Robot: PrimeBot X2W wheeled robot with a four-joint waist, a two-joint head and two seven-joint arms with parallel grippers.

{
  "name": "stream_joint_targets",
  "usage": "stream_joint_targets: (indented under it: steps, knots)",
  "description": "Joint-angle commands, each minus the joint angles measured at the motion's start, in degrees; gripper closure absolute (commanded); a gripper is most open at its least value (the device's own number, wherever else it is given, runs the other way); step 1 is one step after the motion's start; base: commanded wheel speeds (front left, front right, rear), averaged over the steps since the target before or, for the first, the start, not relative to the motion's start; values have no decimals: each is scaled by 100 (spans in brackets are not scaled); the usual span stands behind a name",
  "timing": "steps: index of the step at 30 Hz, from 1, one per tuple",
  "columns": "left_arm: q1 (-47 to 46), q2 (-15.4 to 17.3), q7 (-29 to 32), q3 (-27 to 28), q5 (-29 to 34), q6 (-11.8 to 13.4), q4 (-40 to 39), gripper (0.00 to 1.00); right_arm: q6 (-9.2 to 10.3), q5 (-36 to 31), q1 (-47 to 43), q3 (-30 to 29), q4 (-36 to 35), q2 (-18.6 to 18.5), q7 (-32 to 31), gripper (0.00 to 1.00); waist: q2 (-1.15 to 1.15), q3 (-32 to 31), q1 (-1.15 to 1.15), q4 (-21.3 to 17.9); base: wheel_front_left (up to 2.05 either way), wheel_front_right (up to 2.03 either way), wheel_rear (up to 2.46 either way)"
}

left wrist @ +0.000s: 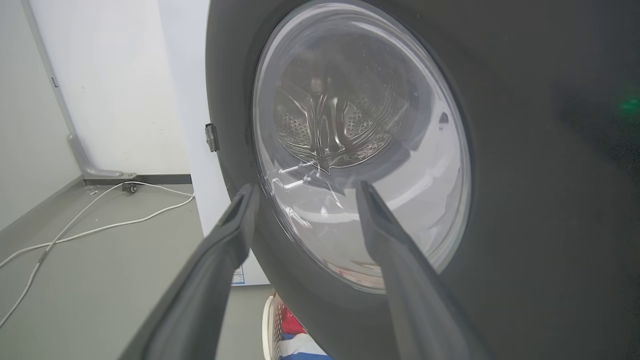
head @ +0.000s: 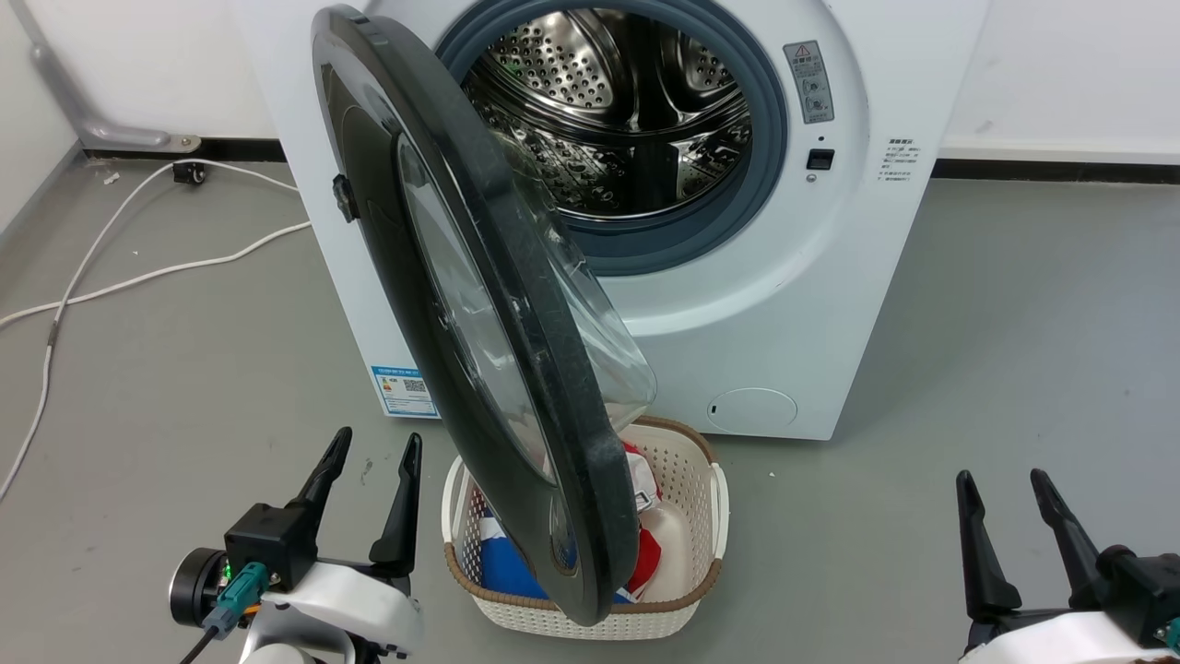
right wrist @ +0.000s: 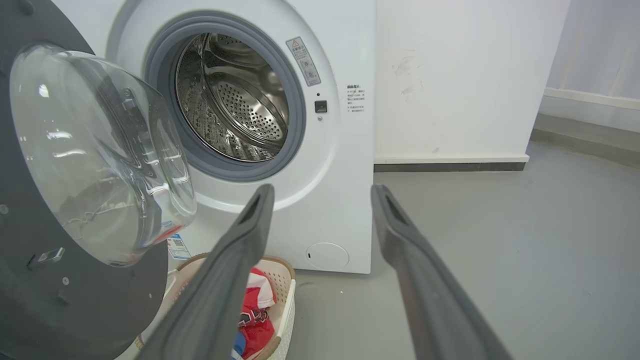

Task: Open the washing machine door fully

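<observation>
At washer front: washing machine door (head: 553, 387) swung partway out from its left side, edge-on above laundry basket (head: 693, 480); steel drum (head: 627, 111) exposed.
Left gripper (head: 379, 435): fingers spread, empty, near door's outer face.
Right gripper (head: 1001, 474): fingers spread, empty, well apart from door.

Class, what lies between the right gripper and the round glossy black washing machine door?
In the head view: bare grey floor, then a cream perforated laundry basket beneath the door.
</observation>
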State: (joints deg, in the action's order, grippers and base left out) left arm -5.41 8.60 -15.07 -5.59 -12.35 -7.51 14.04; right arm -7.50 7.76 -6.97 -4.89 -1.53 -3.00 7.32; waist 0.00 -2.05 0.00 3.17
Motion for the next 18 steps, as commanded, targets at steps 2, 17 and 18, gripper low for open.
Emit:
stream_joint_targets:
  steps: [2, 17, 18]
  knots:
    - [29, 28, -14, -20, 6, 4, -4, 0, 1, 37, 26, 28, 83, 19, 64, 0, 0, 11, 0, 5, 0, 0, 0]
    - [17, -6, -14, -8, 17, 4, 11, 0, 1, -32, 174, -1, 287, 21, 56, 0, 0, 38, 0, -2, 0, 0, 0]
    - [20, -9, -14, -8, 22, 4, 12, 0, 1, -32, 174, 1, 288, 21, 50, 0, 0, 39, 0, -3, 0, 0, 0]
